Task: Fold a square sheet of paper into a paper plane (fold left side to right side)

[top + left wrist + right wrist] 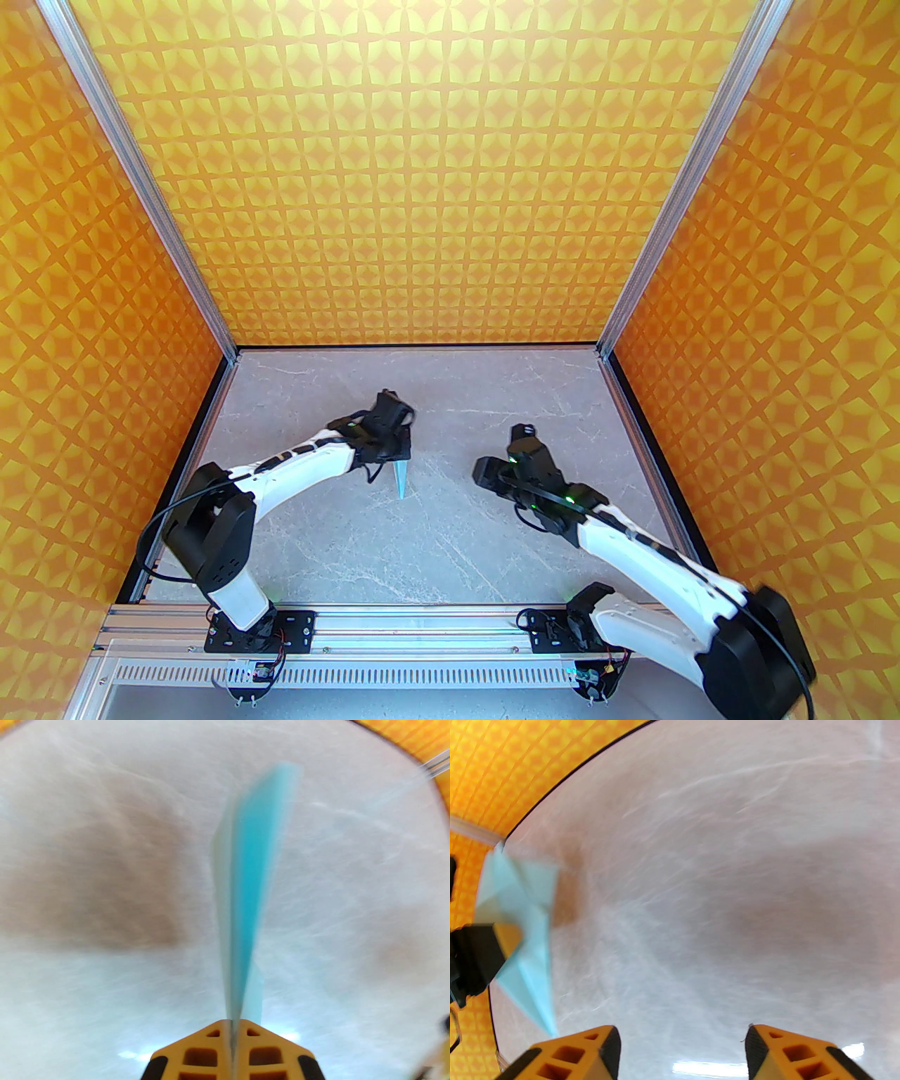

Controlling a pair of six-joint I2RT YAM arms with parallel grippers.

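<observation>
Left claw (232, 1023) clamped on paper plane (251, 878), centre-left of top view, above worktop (450, 548) (probably clear of it; blurred). Right claw (682, 1038) apart, empty. Paper light, floppy, crushable: pinch layered centre crease.

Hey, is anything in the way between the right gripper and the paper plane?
Nothing visible. Bare table lies between the open right gripper and the paper plane, which the left gripper pinches shut.

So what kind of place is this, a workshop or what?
Probably a robot test cell: the left arm and right arm bolted to an aluminium rail, a marble-look tabletop, and orange patterned walls boxing it in.
</observation>
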